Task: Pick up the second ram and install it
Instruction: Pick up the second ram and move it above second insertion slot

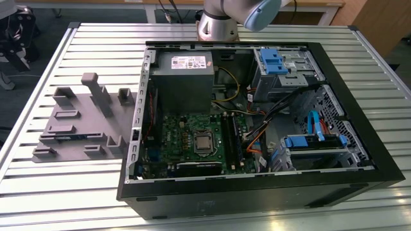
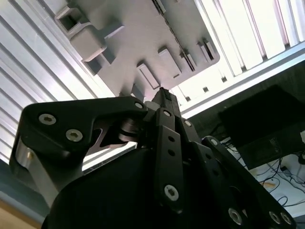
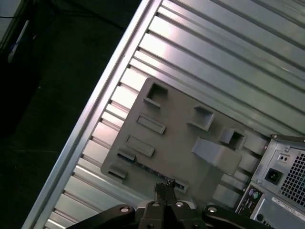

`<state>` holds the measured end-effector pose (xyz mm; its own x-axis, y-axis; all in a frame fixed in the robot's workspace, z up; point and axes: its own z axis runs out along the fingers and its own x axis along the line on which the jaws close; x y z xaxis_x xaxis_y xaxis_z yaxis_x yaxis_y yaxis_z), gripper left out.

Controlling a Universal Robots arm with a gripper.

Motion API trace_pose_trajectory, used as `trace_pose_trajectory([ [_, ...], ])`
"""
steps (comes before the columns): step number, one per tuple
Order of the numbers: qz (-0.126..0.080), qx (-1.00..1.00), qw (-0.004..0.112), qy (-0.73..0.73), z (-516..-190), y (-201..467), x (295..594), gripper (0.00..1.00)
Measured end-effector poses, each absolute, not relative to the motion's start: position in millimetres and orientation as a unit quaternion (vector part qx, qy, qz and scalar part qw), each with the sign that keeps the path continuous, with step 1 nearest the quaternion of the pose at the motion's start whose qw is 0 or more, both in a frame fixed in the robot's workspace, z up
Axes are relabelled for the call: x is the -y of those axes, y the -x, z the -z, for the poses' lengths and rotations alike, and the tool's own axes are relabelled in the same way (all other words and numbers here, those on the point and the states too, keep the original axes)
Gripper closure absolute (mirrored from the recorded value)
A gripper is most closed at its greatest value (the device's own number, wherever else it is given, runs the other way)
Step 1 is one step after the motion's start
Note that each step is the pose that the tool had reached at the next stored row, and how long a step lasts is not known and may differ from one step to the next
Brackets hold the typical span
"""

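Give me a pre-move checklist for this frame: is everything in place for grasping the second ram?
1. Second ram seated on edge in the gray fixture: ok.
2. Gripper over the fixture, close to the ram, in the first wrist view: ok.
3. Jaws open for a grasp: not ok, they are shut and hold nothing.
4. Free motherboard slot: cannot tell.
5. Computer case open on top: ok.

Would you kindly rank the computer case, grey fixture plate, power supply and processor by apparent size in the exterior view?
Largest to smallest:
1. computer case
2. grey fixture plate
3. power supply
4. processor
No two look alike in size.
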<state>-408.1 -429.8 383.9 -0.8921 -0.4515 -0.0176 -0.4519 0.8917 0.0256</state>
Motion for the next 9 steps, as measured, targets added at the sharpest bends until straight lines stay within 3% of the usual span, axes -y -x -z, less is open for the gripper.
trace_pose_trajectory([
  [9,-0.015,-0.963,0.005,0.268,-383.5,408.6,429.8,0.89],
])
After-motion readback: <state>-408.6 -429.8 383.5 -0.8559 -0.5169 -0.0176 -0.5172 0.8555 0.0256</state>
